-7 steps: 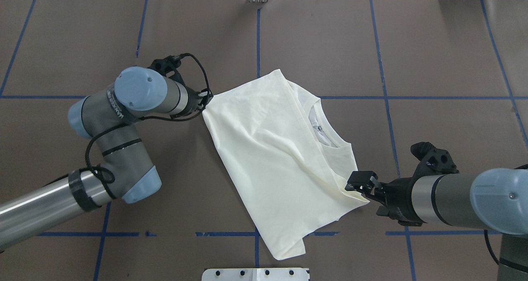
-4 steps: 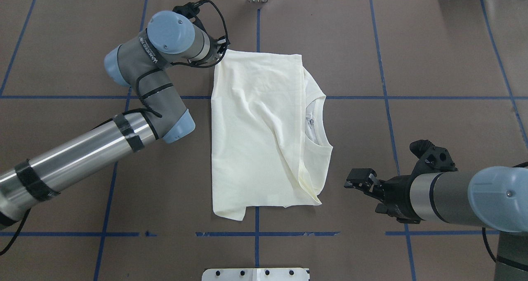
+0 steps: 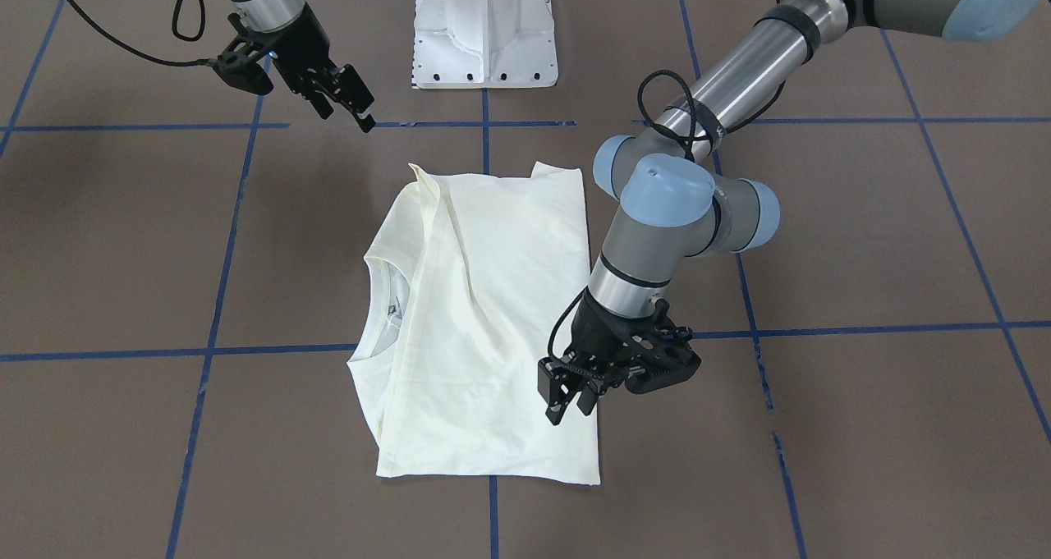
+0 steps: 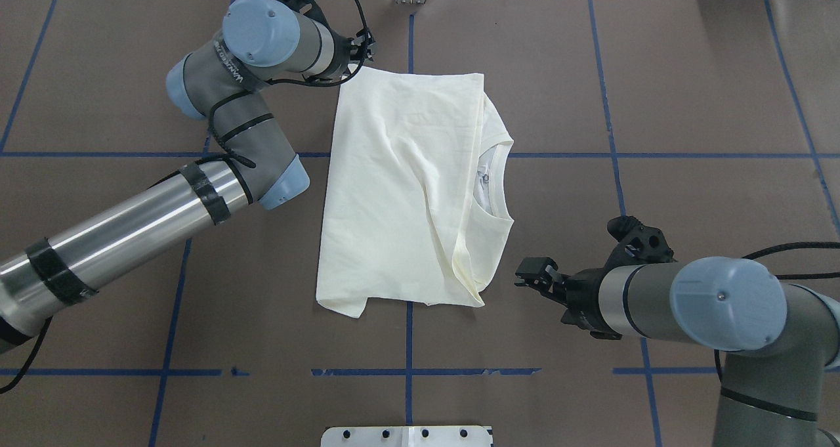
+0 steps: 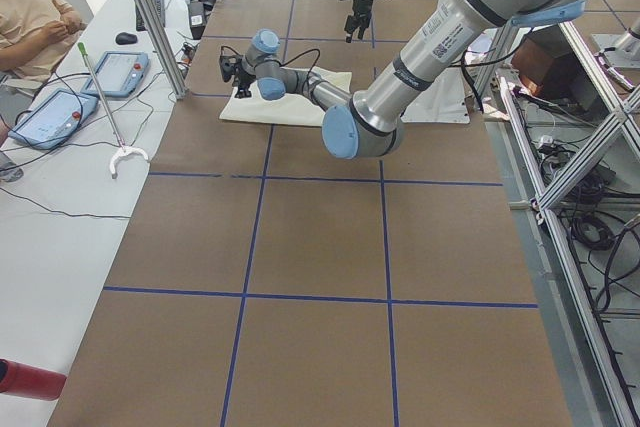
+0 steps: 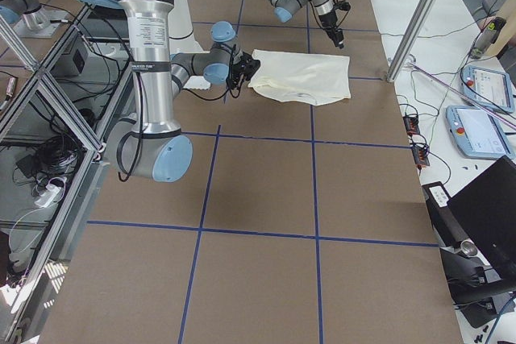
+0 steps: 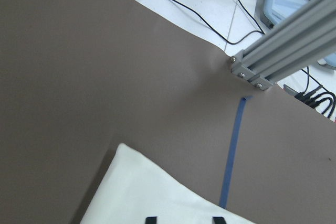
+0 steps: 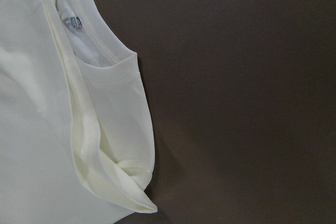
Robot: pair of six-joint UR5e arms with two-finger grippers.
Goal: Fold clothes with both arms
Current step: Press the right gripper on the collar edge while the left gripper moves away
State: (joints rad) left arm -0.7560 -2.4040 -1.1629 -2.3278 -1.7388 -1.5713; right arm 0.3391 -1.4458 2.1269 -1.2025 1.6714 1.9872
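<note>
The cream shirt [image 4: 407,184] lies folded into a rough rectangle mid-table, its round neck [image 4: 489,178] showing on the right side; no print shows. My left gripper [image 4: 365,50] hovers over the shirt's far left corner. In the left wrist view the left gripper [image 7: 184,220] is open, with the flat cloth [image 7: 157,198] below it. The front view shows the left gripper [image 3: 569,410] just above that corner. My right gripper [image 4: 531,275] is open, clear of the shirt beside its near right corner [image 8: 142,203].
The white pedestal base [image 4: 407,436] sits at the near edge. A metal post [image 7: 283,51] and cables stand at the far edge, close to my left gripper. Blue tape lines [image 4: 617,155] cross the brown table. A person [image 5: 30,17] sits by tablets beyond the far edge.
My left gripper dragged the shirt's corner toward the far edge, swinging the shirt square to the table. My right gripper stayed open and shifted only slightly.
</note>
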